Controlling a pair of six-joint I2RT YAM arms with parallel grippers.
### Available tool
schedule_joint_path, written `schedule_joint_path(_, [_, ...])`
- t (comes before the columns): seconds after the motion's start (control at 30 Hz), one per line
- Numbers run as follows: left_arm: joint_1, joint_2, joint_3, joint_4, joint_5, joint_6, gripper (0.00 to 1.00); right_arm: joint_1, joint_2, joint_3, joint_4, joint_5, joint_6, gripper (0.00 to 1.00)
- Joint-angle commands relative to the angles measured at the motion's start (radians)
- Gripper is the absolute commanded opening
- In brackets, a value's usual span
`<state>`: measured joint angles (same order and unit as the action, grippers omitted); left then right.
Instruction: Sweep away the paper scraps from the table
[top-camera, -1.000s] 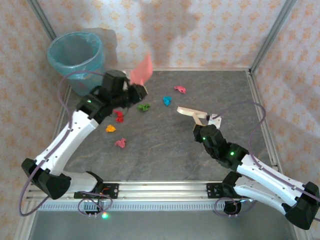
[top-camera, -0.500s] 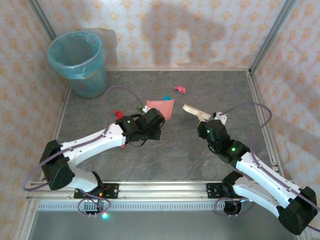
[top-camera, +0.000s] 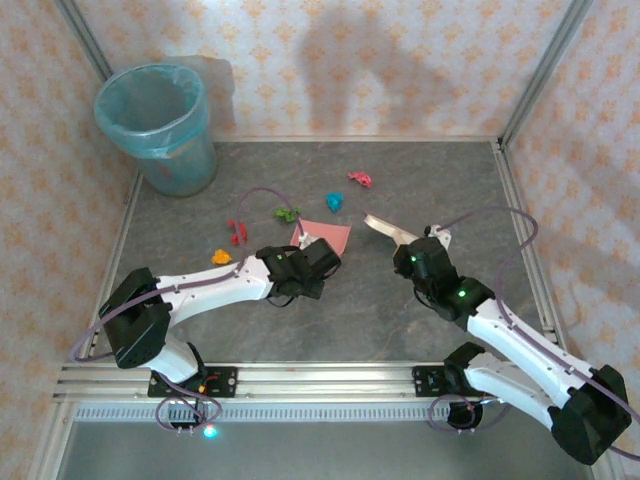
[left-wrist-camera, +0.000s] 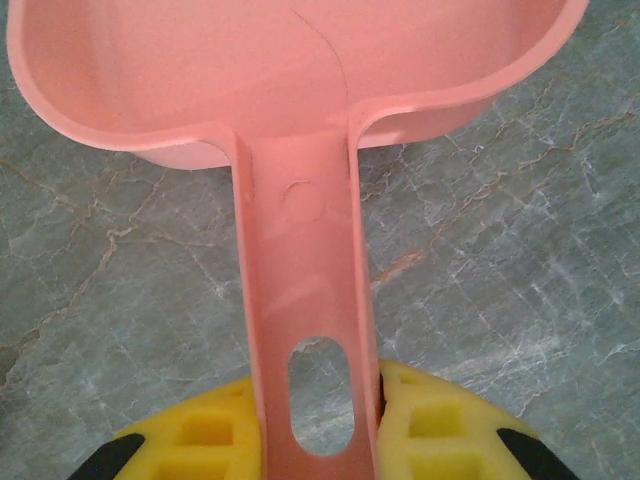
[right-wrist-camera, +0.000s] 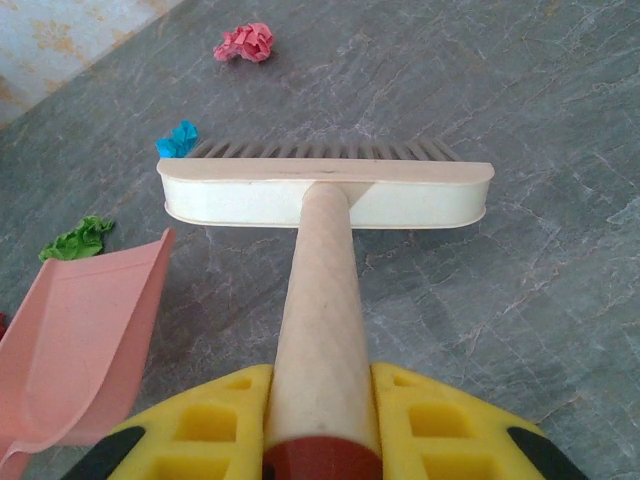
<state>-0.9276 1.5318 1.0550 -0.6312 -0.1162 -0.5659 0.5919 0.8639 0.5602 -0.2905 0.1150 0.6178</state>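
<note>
the left end effector (left-wrist-camera: 320, 425) is clamped on the pink dustpan (left-wrist-camera: 300, 90) handle, its mouth low near the paper scraps (top-camera: 334, 201) on the far half of the bench (top-camera: 380, 310). the right end effector (right-wrist-camera: 320, 420) grips the brush (right-wrist-camera: 325, 195), bristles facing them, seemingly ready to push them in.

Bright even light, soft shadows on the back wall (top-camera: 450, 70).

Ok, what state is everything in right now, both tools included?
dustpan: held by its handle, nothing seen inside
brush: held by its handle, head near the blue scrap
left tool: shut on the dustpan
right tool: shut on the brush
paper scraps: loose on the table, none in the dustpan
bin: upright, bag-lined
</note>
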Motion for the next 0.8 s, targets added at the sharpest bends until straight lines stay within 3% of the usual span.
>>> schedule_joint_path(0.0, [-0.004, -0.023, -0.007, -0.008, -0.073, 0.017, 0.00, -0.007, 0.014, 0.038, 0.014, 0.030, 0.020, 0.00])
schedule_joint_path(0.23, [0.005, 0.012, 0.011, -0.060, -0.096, 0.001, 0.00, -0.007, 0.123, 0.134, -0.015, 0.052, 0.025, 0.00])
schedule_joint_path(0.4, [0.021, 0.022, 0.007, -0.051, -0.045, 0.010, 0.00, -0.006, 0.138, 0.192, 0.059, 0.130, -0.048, 0.00])
schedule_joint_path(0.57, [0.023, 0.061, 0.020, -0.049, 0.004, 0.016, 0.00, -0.007, 0.250, 0.389, -0.008, 0.247, -0.189, 0.00])
schedule_joint_path(0.77, [0.023, 0.073, 0.019, -0.036, 0.026, 0.018, 0.00, -0.017, 0.488, 0.636, -0.093, 0.280, -0.324, 0.00])
